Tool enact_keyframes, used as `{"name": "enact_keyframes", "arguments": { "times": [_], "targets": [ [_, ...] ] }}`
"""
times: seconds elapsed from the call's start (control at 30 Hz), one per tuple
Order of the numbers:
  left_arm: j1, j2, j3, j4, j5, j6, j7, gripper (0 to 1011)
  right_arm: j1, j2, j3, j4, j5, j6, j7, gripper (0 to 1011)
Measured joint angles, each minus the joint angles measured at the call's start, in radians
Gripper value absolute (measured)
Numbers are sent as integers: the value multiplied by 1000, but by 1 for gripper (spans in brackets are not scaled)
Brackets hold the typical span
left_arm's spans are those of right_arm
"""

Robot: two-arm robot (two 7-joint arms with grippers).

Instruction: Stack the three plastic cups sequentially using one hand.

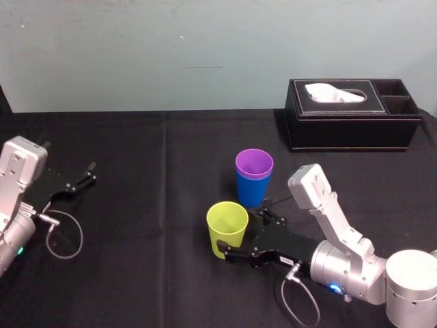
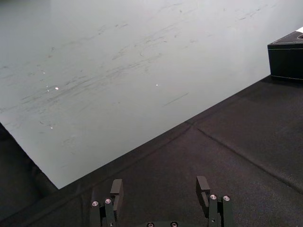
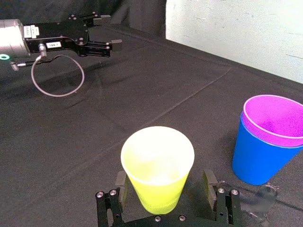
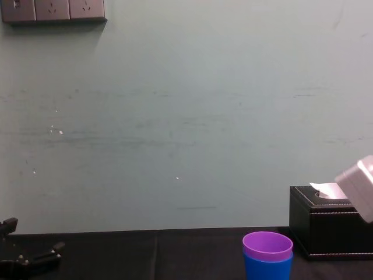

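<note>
- Nearest the robot, the right gripper (image 3: pixel 164 182) lies low over the black table (image 1: pixel 136 137); its fingers are spread to either side of the yellow-green cup (image 3: pixel 157 168), with a gap showing on both sides, so it brackets the cup without clamping it yet.
- The yellow-green cup stands upright on the cloth by itself, rim up, near the other two but not touching them.
- Just beyond it, the purple cup (image 1: pixel 254 164) sits nested in the blue cup (image 1: pixel 250 193), both upright; one stacking step looks done and one is left: grip the lone cup, lift it, and lower it into the purple one.
- The way between is bare cloth and short; the lift should clear the purple rim.
- Well off to the left, the left gripper (image 1: pixel 90 172) hangs still above the cloth, fingers apart, holding nothing.
- Farthest back on the right, a tissue box (image 1: pixel 351 123) stands near the table's far edge, well apart from the cups.
</note>
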Motion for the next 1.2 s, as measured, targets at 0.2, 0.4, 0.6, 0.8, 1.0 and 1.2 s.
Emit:
{"name": "enact_keyframes", "arguments": {
  "times": [0.2, 0.4, 0.6, 0.8, 1.0, 1.2],
  "targets": [
    [0, 0, 0, 0, 0, 0, 0, 1010, 11, -10, -6, 14, -3, 2, 0, 1000],
    [0, 0, 0, 0, 0, 0, 0, 1010, 18, -18, -9, 20, -4, 4, -1, 1000],
    [0, 0, 0, 0, 0, 0, 0, 1010, 24, -25, -12, 24, -4, 5, -1, 1000],
    [0, 0, 0, 0, 0, 0, 0, 1010, 28, -32, -16, 28, -5, 6, -2, 1000],
    [0, 0, 0, 0, 0, 0, 0, 1010, 30, -33, -17, 29, -5, 7, -2, 1000],
    [0, 0, 0, 0, 0, 0, 0, 1010, 30, -33, -17, 29, -4, 7, -2, 1000]
  ]
}}
